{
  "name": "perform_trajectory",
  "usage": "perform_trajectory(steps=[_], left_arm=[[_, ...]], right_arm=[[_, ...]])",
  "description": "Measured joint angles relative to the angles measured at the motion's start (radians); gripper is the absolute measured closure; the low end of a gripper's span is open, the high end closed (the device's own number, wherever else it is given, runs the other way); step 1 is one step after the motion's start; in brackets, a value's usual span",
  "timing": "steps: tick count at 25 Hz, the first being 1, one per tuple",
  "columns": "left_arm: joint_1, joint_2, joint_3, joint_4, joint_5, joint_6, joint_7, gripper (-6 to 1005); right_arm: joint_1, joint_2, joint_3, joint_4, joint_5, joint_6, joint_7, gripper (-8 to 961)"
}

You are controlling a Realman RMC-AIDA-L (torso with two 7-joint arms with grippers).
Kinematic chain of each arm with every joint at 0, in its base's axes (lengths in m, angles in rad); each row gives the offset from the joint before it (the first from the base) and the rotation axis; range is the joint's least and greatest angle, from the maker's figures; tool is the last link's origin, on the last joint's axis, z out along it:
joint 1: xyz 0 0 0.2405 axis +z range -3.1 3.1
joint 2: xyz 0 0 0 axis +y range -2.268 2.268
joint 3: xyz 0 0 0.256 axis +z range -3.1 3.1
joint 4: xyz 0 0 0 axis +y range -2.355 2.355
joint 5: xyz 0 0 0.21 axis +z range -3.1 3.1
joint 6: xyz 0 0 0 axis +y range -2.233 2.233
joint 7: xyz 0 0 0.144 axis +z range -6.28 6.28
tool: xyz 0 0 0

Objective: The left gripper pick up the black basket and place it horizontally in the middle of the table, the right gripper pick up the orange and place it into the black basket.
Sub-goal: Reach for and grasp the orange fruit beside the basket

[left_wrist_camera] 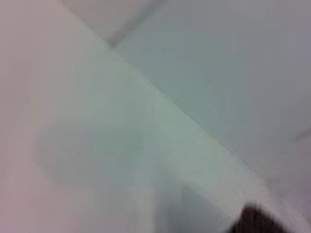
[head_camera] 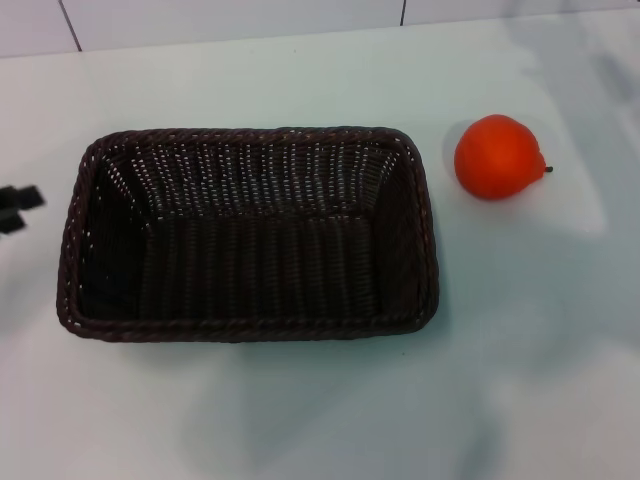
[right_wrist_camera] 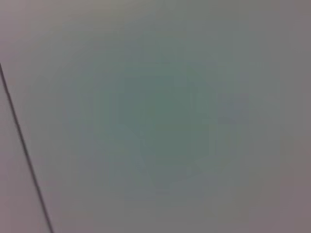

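Note:
The black basket (head_camera: 248, 235) lies lengthwise across the middle of the table (head_camera: 300, 420), open side up and empty. The orange-red pear rests on the table just to the right of the basket's far right corner, apart from it. My left gripper (head_camera: 14, 210) shows only as two slim black fingertips at the far left edge, a short way left of the basket, apart and holding nothing. A dark blurred shape (left_wrist_camera: 257, 221) sits at the corner of the left wrist view; I cannot tell what it is. My right gripper is out of view.
A tiled wall (head_camera: 230, 20) runs along the table's far edge. The right wrist view shows only a pale surface (right_wrist_camera: 160, 121) with a thin dark line (right_wrist_camera: 24, 145).

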Motion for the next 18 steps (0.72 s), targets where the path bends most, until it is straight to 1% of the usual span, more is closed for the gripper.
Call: perform_trajectory(steps=[1, 2, 5, 7, 9, 10, 11, 12, 13, 16, 18], left_arm=[[0.0, 0.002, -0.03, -0.008, -0.013, -0.003, 0.027, 468], [0.001, 0.004, -0.071, -0.021, -0.034, -0.005, 0.063, 469], [0.004, 0.009, -0.165, -0.071, -0.126, -0.001, 0.202, 469], [0.011, 0.007, -0.209, -0.11, -0.222, 0.003, 0.333, 469], [0.028, -0.003, -0.23, -0.162, -0.349, 0.005, 0.489, 469], [0.035, -0.008, -0.232, -0.187, -0.407, 0.005, 0.554, 469], [0.042, -0.013, -0.234, -0.221, -0.473, 0.005, 0.629, 469], [0.047, -0.017, -0.234, -0.25, -0.52, 0.005, 0.679, 468], [0.049, -0.018, -0.234, -0.277, -0.558, 0.006, 0.731, 468], [0.052, -0.02, -0.234, -0.351, -0.655, 0.024, 0.884, 469], [0.051, -0.022, -0.234, -0.394, -0.705, 0.062, 0.997, 470]], right_arm=[[0.0, -0.008, -0.044, -0.019, -0.007, 0.025, 0.052, 220], [0.0, -0.021, -0.091, -0.04, -0.029, 0.044, 0.121, 220], [0.0, -0.07, -0.18, -0.081, -0.159, 0.059, 0.345, 221], [0.002, -0.111, -0.236, -0.123, -0.292, 0.044, 0.517, 221], [0.004, -0.147, -0.276, -0.182, -0.457, 0.006, 0.672, 222], [0.006, -0.169, -0.287, -0.229, -0.579, -0.036, 0.779, 222], [0.006, -0.179, -0.286, -0.261, -0.653, -0.064, 0.844, 221], [0.007, -0.191, -0.281, -0.306, -0.747, -0.104, 0.933, 221], [0.007, -0.199, -0.269, -0.357, -0.845, -0.144, 1.016, 220], [0.022, -0.209, -0.214, -0.498, -1.099, -0.282, 1.224, 218], [0.049, -0.211, -0.172, -0.562, -1.242, -0.38, 1.313, 216]])
